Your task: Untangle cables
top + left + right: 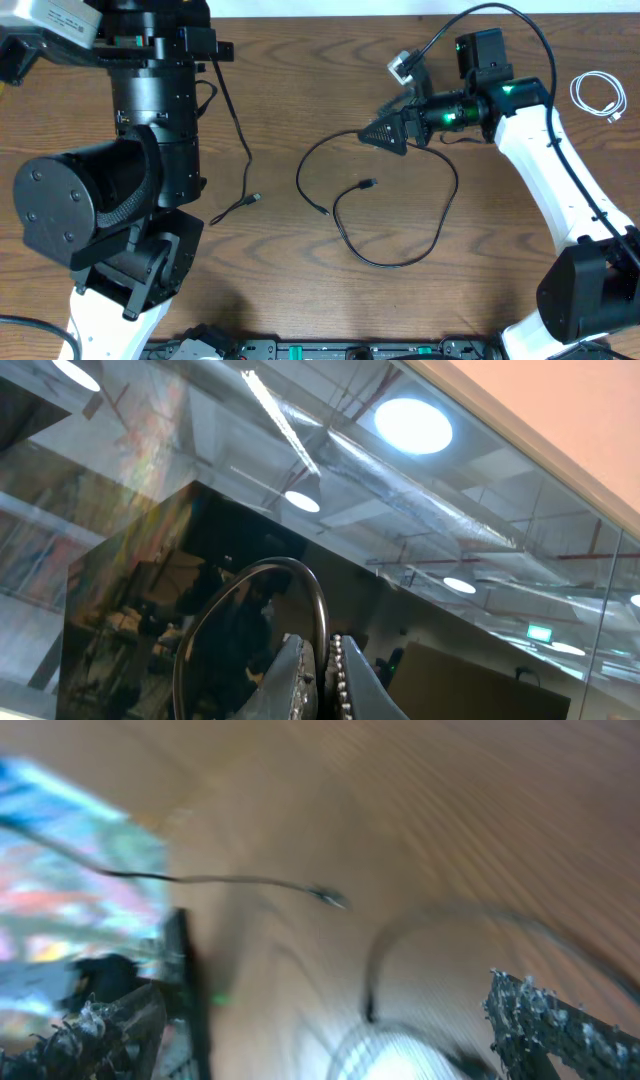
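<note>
No legible text, label, brand or number in any view, small lit green sign high up in the left wrist view, lettering too small to read, right wrist view too blurred for any marking to show

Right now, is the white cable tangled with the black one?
No: the white cable lies coiled at the right edge of the table, well apart from the black cable in the middle.

Indoor lab-like hall. Round ceiling lights, exposed ducting and a green exit sign overhead. Wood-grain tabletop below.
</note>
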Robot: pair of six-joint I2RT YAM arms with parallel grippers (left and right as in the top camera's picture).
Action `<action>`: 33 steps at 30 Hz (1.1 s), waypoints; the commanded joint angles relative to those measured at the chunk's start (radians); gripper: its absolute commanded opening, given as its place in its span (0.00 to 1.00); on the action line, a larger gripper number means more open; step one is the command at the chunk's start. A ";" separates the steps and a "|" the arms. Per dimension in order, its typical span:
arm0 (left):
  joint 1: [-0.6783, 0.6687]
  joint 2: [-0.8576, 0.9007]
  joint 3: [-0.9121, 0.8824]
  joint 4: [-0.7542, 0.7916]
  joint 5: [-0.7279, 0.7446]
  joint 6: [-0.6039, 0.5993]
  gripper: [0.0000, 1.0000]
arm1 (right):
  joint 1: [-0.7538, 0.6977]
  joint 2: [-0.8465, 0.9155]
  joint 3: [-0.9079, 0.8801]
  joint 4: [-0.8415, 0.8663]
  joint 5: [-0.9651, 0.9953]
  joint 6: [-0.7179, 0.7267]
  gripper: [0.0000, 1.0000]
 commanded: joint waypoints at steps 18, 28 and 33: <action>0.004 -0.020 0.020 -0.037 -0.003 -0.003 0.07 | 0.358 -0.005 0.002 0.795 -0.216 0.385 0.77; 0.004 -0.024 0.020 -0.096 -0.007 -0.002 0.08 | 0.372 -0.005 0.002 0.772 -0.001 0.523 0.01; 0.004 -0.024 0.020 -0.170 -0.010 -0.002 0.17 | 0.342 -0.005 0.002 0.772 0.008 0.588 0.01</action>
